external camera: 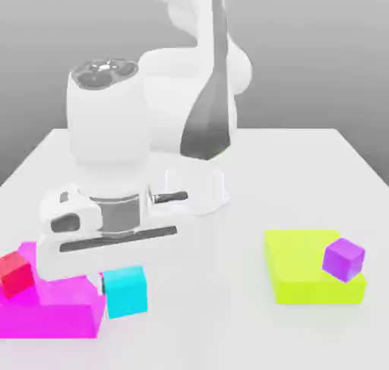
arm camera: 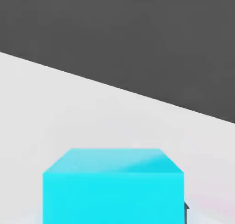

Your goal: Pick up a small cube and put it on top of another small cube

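My gripper (external camera: 114, 273) clamped on the cyan cube (external camera: 125, 291), cube beside my magenta block (external camera: 53, 308), red cube (external camera: 15, 273) on it, purple cube (external camera: 343, 259) on lime block (external camera: 304, 273).

Counter (external camera: 304, 163): flat white top, matte and unmarked; far edge straight, side edges converging toward the back in the exterior view. Backdrop (external camera: 319, 49): plain grey, seamless, darker low near the counter's far edge, paler higher up. Lighting: soft, even and diffuse; faint shadows on the white surface.
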